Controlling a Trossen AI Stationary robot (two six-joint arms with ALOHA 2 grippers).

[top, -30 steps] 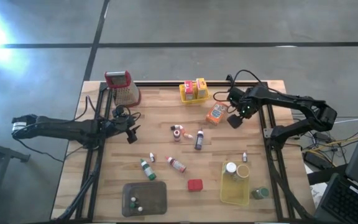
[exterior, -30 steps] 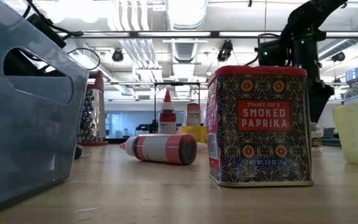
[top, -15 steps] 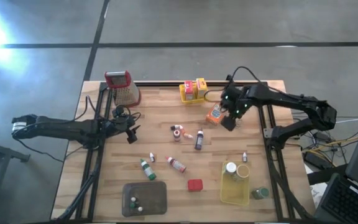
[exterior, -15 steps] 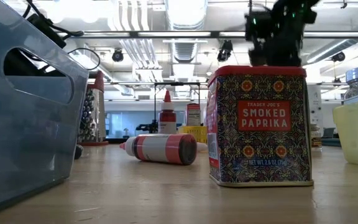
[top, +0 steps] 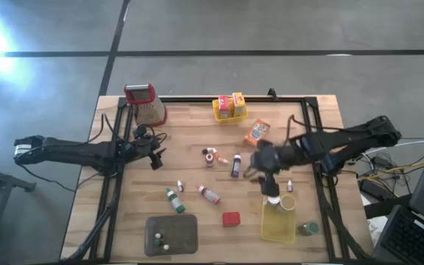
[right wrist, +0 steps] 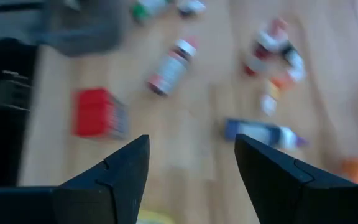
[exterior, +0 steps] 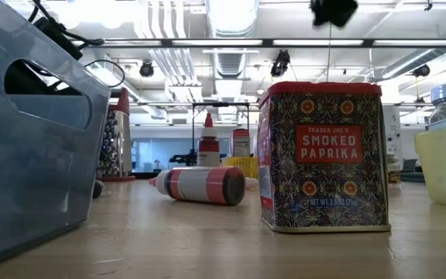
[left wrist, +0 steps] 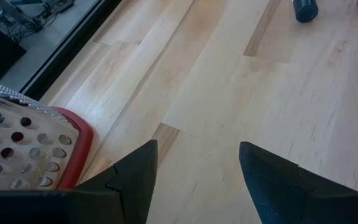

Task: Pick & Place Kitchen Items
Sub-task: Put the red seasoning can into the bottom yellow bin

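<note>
Right hand (top: 265, 171), fingers parted and empty, above the table, purple-capped bottle (top: 235, 166) just beside.

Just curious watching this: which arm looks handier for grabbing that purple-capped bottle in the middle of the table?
Probably the right: the right gripper hangs open beside the purple-capped bottle, while the left gripper waits open farther off.

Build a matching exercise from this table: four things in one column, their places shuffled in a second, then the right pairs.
Things:
1. metal grater
2. red paprika tin
3. grey tray
4. orange box

Places:
A. near edge, holding two small bottles
B. far left corner
C. standing just right of the grey tray
D. right of centre, near the far yellow basket

Pairs: 1-B, 2-C, 3-A, 4-D
</note>
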